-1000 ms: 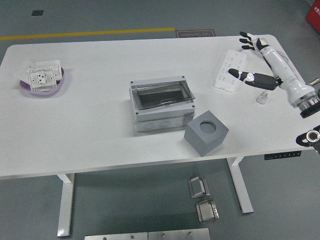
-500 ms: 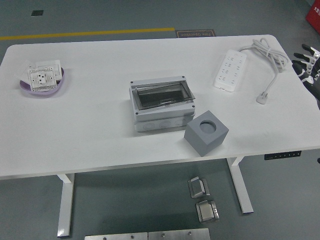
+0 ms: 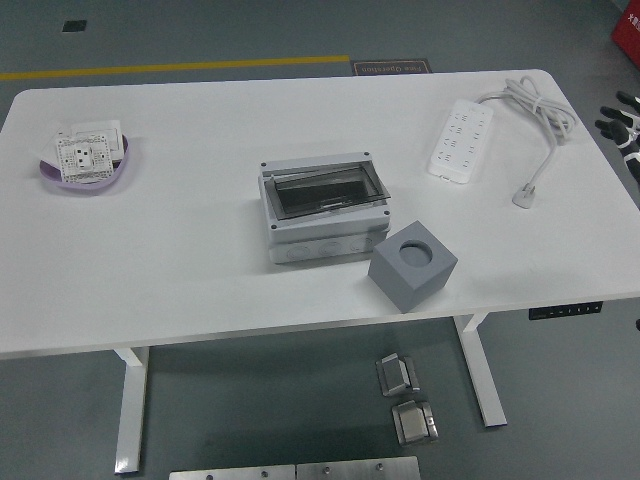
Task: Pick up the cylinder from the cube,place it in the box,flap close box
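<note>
White tabletop [image 3: 200,260] spans most of the head view. Near its middle sits the grey box [image 3: 322,208], its clear flap lying over the top. Just beside the box's near right corner rests the grey cube [image 3: 412,265], showing a round hole in its top face; no cylinder can be seen anywhere. A power strip [image 3: 461,138] lies far right, a purple dish [image 3: 85,172] far left. Only the right hand's [image 3: 622,128] dark fingertips show at the right edge, beyond the table, holding nothing; they are straight and open.
</note>
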`<action>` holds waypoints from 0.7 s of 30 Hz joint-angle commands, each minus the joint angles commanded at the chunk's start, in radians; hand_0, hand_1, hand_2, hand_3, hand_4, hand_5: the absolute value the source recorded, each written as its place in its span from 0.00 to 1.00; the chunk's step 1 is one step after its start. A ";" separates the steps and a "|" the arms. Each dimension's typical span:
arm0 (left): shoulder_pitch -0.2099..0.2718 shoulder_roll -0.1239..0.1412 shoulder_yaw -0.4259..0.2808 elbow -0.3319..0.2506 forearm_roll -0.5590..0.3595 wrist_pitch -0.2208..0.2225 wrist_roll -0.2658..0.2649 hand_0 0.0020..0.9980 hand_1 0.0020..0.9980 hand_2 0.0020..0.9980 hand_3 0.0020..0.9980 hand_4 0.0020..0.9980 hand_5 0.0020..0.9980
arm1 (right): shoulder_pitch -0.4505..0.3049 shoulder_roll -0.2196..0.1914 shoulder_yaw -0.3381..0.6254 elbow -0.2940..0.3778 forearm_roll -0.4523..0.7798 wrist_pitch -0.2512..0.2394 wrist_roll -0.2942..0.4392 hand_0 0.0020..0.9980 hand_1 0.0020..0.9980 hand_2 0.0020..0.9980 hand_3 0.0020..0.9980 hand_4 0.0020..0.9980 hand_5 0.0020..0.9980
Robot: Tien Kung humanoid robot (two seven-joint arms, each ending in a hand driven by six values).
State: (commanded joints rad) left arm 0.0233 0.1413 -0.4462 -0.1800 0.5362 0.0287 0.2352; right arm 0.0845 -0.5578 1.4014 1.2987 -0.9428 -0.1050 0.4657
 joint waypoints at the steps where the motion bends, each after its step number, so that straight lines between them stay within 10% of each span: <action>1: 0.000 0.000 -0.005 0.000 0.004 0.000 0.001 0.68 0.71 0.55 0.65 0.51 0.19 | 0.000 0.001 0.002 0.000 0.001 -0.001 0.001 0.83 0.75 0.78 0.83 0.91 0.64; 21: -0.001 -0.004 0.010 0.000 -0.025 0.003 -0.002 0.68 0.71 0.55 0.65 0.52 0.19 | -0.006 0.009 0.019 0.003 -0.016 -0.020 0.011 0.81 0.73 0.77 0.83 0.88 0.61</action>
State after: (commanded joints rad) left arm 0.0226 0.1373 -0.4358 -0.1800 0.5115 0.0314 0.2337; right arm 0.0784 -0.5485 1.4206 1.3017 -0.9586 -0.1249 0.4764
